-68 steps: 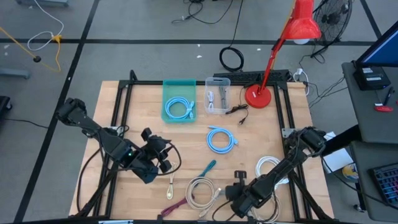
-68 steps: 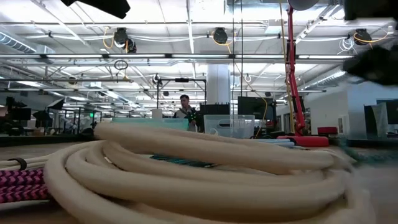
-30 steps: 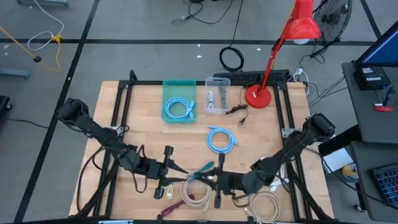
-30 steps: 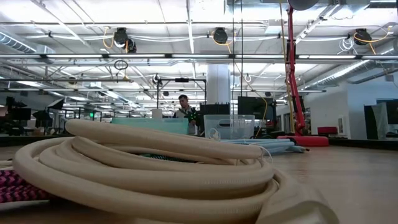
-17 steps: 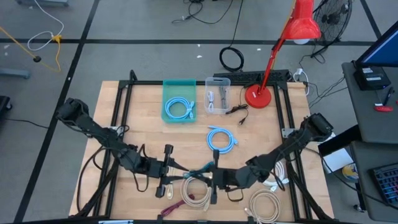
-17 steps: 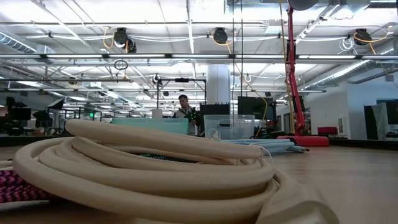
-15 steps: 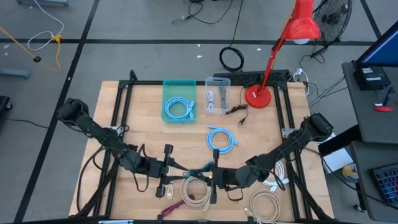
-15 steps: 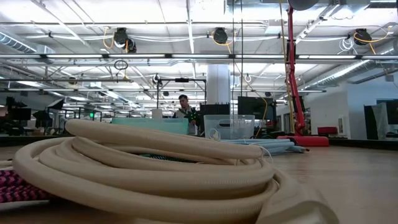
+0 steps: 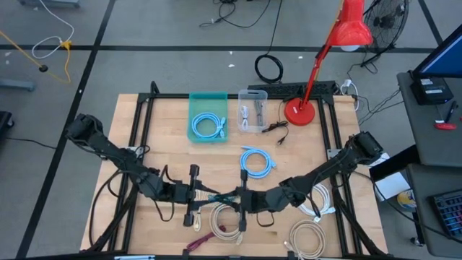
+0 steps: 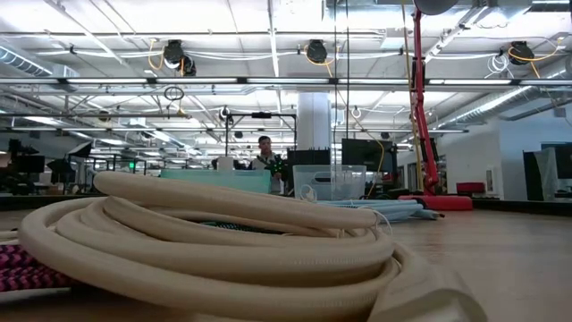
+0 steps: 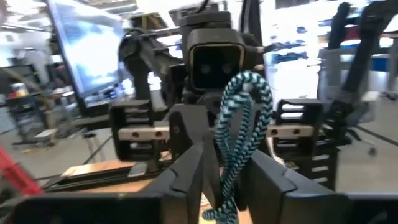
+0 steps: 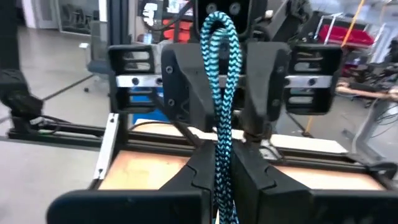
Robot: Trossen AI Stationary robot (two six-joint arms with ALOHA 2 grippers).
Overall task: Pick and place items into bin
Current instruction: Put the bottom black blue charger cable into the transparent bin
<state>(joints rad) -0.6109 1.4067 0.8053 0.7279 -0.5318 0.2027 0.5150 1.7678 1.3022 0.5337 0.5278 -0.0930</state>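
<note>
A: Where is the teal cord (image 9: pixel 225 197) found?
B: At lower centre of the high view, stretched level between the two grippers above the counter (image 9: pixel 166 130). The right gripper (image 9: pixel 242 200) is clamped on one end. The left gripper (image 9: pixel 193 196) faces it, its fingers (image 11: pixel 186 168) set beside the cord's other end; a firm grip cannot be told.

A: And farther off?
B: The teal bin (image 9: pixel 208 117) is seen at upper centre, beyond the cord, nearer the left arm.
</note>
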